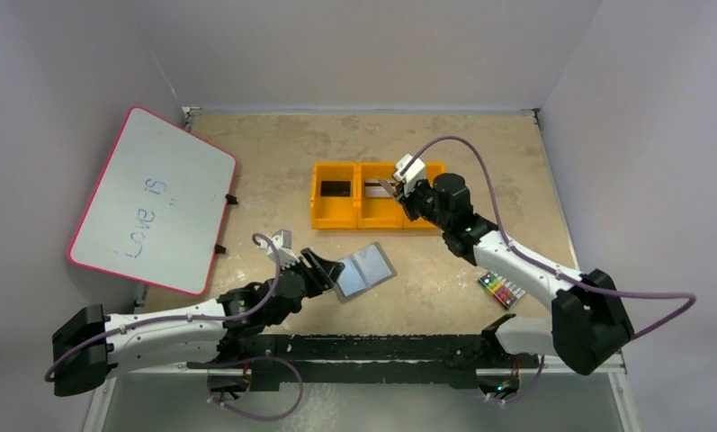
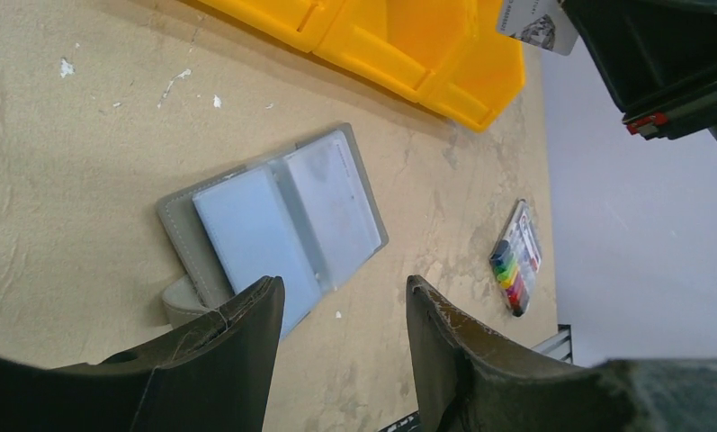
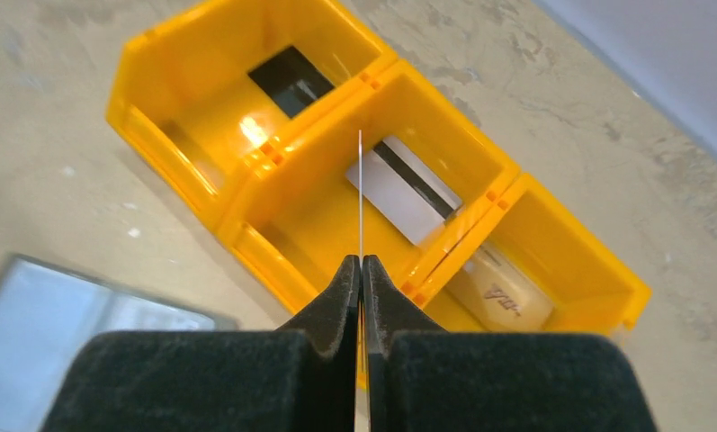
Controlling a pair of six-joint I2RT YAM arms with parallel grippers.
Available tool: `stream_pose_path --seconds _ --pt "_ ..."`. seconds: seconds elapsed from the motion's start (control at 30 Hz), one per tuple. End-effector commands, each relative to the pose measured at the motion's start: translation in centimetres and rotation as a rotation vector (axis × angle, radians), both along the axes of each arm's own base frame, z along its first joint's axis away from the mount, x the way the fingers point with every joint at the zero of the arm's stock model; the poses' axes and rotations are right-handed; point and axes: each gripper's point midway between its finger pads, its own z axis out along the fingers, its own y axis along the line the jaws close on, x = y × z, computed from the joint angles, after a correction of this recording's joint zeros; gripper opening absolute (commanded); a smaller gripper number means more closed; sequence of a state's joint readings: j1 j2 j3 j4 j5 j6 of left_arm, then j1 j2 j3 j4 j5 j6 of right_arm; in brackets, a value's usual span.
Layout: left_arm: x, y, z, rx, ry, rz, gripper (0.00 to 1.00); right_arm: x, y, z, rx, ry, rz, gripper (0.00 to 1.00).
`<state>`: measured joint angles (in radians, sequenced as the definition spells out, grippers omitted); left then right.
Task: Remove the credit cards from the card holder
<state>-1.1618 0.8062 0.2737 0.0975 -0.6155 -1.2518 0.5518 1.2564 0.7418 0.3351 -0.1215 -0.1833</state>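
The card holder [image 1: 365,271] lies open on the table, pale blue-grey inside; it also shows in the left wrist view [image 2: 273,220]. My left gripper [image 1: 332,270] is open and empty at its near-left edge, one finger [image 2: 237,346] over its corner. My right gripper [image 3: 362,261] is shut on a thin pale card [image 3: 361,193], seen edge-on, above the yellow three-part tray [image 3: 246,243]. In the tray lie a black card [image 3: 291,79] on the left, a silver-white striped card [image 3: 404,189] in the middle and a beige card [image 3: 498,292] on the right.
A pack of coloured crayons [image 1: 502,289] lies on the table at the right, near my right arm. A red-edged whiteboard [image 1: 152,198] leans at the far left. The yellow tray [image 1: 323,209] stands behind the card holder.
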Motion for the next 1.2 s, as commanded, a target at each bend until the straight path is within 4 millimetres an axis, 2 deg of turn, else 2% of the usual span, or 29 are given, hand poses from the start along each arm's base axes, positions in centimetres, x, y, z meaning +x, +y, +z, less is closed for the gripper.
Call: stream_pose_path --seconds 0.0,0.2,0.37,0.57,0.63,0.83,1.03,1.17 --pt "0.4 0.2 1.1 0.043 -0.023 0.012 0.52 2.5 0.2 1.3 -0.231 -0.212 0.081 0.0" --pt "0.4 0.8 1.4 0.08 -0.023 0.019 0.52 4.6 0.7 -1.8 -0.44 -0.221 0.162 0.0" --pt "0.4 1.7 1.6 0.107 -0.03 0.034 0.52 5.9 1.4 -2.0 -0.48 -0.29 0.172 0.0" --pt "0.3 2.3 2.0 0.111 -0.036 0.044 0.52 7.6 1.4 -5.3 -0.645 -0.269 0.18 0.0" --pt "0.3 2.6 2.2 0.111 -0.04 0.047 0.52 8.8 1.7 -4.8 -0.672 -0.297 0.168 0.0" --pt "0.3 3.5 3.0 0.114 -0.051 0.064 0.52 10.8 1.7 -5.9 -0.753 -0.327 0.133 0.0" --pt "0.2 4.8 3.6 0.127 -0.062 0.093 0.52 11.4 1.9 -7.4 -0.8 -0.316 0.152 0.01" --pt "0.2 5.5 3.9 0.123 -0.069 0.108 0.52 11.8 2.0 -7.8 -0.814 -0.33 0.156 0.03"
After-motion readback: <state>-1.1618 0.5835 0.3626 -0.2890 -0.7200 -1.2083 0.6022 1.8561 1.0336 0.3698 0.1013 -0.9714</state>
